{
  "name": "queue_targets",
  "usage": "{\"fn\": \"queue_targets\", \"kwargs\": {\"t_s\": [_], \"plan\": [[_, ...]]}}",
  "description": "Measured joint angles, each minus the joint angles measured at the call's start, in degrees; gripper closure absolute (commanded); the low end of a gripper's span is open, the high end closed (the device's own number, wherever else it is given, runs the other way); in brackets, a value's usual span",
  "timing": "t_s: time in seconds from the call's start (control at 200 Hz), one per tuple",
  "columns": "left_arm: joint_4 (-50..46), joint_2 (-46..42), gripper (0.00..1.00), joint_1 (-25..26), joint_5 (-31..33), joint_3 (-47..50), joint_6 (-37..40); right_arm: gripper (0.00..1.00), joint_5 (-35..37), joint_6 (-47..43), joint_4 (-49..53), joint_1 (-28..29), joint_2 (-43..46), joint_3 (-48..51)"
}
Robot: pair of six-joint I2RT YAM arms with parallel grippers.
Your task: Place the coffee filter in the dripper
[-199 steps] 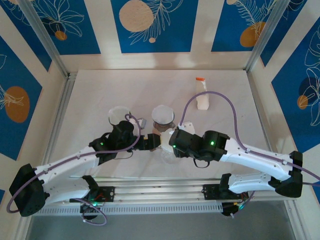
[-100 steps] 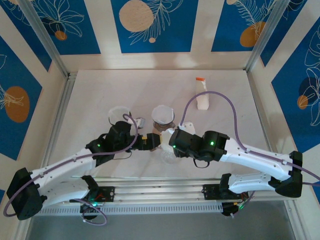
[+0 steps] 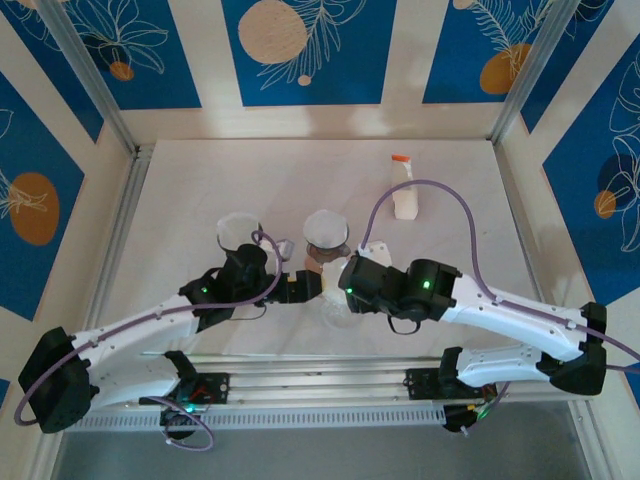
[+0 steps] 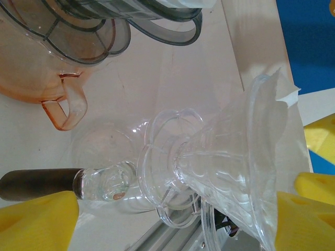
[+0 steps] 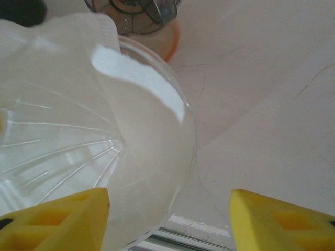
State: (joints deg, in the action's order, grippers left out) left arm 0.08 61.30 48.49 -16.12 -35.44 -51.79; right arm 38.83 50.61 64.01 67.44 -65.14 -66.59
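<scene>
Dripper (image 5: 63, 130): a clear ribbed cone. In the top view it stands on a clear glass jug at lower centre, where the two arms meet.
Filter (image 5: 141, 104): white paper inside the dripper. In the right wrist view it lies against the right side of the cone wall, and its edge rises above the rim at upper left. In the left wrist view we see a white corner poking past the rim at right.
Left tool (image 4: 172, 217): its fingers are wide apart at the lower corners of the left wrist view. The dripper sits between them with its mouth toward the right-hand finger. The left-hand finger is clear of the base, so nothing is clamped.
Right tool (image 5: 172, 218): its fingers are apart at the bottom corners of the right wrist view. One is over the dripper's mouth and the other is over bare desk, clear of the dripper. We see it gripping nothing.
Orange dripper (image 4: 36, 73): upper left of the left wrist view, handle pointing down the frame. A grey dripper (image 4: 104, 26) stands on top of it.
Bottle (image 3: 404, 195): white with an orange cap, upright at upper right of the desk, well apart from the drippers.
Clear dish (image 3: 238, 228): left of centre in the top view. We cannot tell what is in it.
</scene>
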Motion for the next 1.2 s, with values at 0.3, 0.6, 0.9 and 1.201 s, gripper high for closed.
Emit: {"fn": "queue_targets", "kwargs": {"t_s": [0.3,0.6,0.9,1.201], "plan": [[0.0,0.0,0.07,0.0,0.0,0.1,-0.3,0.33,-4.6,-8.3,-2.4,-10.8,-2.8,-4.5],[0.0,0.0,0.08,0.0,0.0,0.1,-0.3,0.34,-7.8,-13.1,-6.0,-13.9,-8.2,-4.7],[0.2,0.0,0.08,0.0,0.0,0.2,-0.3,0.34,-7.6,-12.9,-6.2,-14.8,-9.0,-4.7],[0.2,0.0,0.07,0.0,0.0,0.2,-0.3,0.33,-7.4,-11.5,-6.1,-15.0,-9.0,-4.7]]}}
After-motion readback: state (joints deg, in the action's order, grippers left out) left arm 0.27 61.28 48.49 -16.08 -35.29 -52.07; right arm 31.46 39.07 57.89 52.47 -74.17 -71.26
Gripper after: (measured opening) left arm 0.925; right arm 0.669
